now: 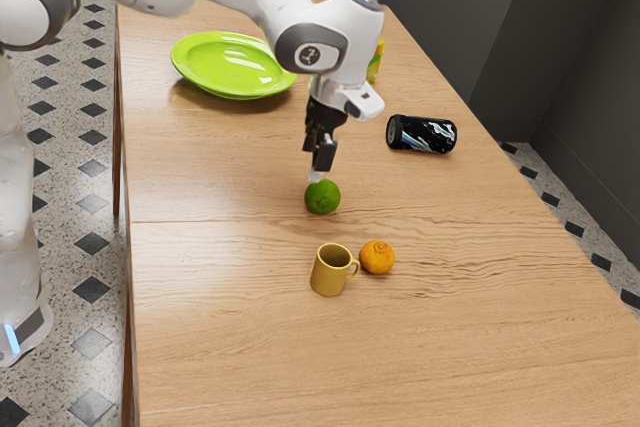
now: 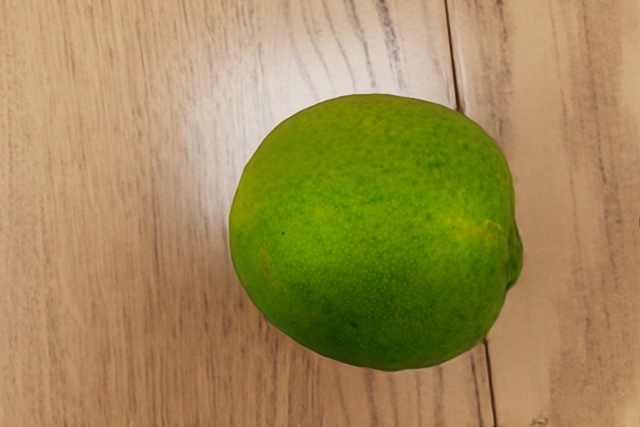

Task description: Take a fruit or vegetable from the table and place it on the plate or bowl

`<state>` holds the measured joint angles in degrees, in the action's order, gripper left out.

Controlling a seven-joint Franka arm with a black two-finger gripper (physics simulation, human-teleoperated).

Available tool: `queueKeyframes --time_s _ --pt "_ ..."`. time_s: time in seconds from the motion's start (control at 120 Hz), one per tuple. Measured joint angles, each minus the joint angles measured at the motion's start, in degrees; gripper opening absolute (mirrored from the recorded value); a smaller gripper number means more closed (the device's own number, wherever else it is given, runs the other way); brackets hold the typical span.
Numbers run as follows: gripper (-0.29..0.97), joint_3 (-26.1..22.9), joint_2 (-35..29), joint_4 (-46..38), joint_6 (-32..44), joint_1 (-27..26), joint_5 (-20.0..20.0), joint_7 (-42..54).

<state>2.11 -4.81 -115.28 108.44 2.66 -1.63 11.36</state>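
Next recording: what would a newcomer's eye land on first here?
The bright green lime in the middle of the wooden table, with the black gripper hanging just above it. Next comes the glossy green plate at the far end, then the yellow mug beside an orange nearer the camera.

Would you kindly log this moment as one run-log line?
stage: pre-grasp | end effector: directly above lime | lime: resting on table | green plate: empty
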Motion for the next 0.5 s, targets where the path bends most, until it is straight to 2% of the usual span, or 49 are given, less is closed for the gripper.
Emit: queueKeyframes --time_s 0.108,0.5 --pt "0.68 -0.21 0.14 -0.86 1.10 -0.02 0.34 0.08" --pt "0.68 -0.39 4.00 -1.97 12.16 -0.12 2.27 0.36"
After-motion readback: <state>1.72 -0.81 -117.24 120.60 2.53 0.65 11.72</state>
